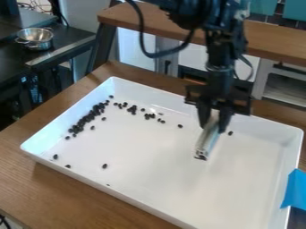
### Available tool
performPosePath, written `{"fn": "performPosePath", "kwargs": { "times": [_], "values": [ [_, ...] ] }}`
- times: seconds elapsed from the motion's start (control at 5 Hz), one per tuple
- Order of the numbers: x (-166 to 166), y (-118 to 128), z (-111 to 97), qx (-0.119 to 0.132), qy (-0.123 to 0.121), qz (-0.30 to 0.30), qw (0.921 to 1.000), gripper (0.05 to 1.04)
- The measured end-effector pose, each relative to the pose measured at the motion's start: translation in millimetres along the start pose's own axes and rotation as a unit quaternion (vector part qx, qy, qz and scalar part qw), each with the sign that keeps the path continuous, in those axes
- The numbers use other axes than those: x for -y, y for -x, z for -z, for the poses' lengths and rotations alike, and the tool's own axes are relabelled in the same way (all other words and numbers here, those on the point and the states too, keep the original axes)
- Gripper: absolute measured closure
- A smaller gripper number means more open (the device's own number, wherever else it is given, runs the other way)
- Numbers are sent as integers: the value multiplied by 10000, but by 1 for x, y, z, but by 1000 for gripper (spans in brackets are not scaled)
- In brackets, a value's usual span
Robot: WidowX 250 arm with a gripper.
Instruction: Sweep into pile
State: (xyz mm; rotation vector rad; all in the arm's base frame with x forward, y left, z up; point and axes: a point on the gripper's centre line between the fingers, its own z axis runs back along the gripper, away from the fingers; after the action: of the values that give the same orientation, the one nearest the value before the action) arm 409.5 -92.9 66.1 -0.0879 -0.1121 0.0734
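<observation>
Camera view: the claw (214, 120) pinches a sweeper (207, 139) in the tray (113, 191), open floor toward its near edge.

- Tray (149, 167) is resting on table (65, 190).
- Pieces (90, 117) are lying in tray, mostly towards its left and back.
- Bowl (36, 38) is standing on counter (67, 41), behind and left of tray.

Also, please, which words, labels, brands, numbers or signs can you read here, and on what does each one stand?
None: I can read no text on the white tray, the blue piece, the pale tool in the pincer, or the metal bowl.
</observation>
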Motion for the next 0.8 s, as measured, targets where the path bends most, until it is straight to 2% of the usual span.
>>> {"fn": "performPosePath", "kwargs": {
  "times": [0.4, 0.6, 0.8],
  "values": [
    [17, -9, 25, -13, -207, -13, 9998, 715],
    [14, -13, 40, -20, -353, -4, 9994, 715],
    [14, -20, 41, 49, -388, 10, 9992, 715]
  ]
}}
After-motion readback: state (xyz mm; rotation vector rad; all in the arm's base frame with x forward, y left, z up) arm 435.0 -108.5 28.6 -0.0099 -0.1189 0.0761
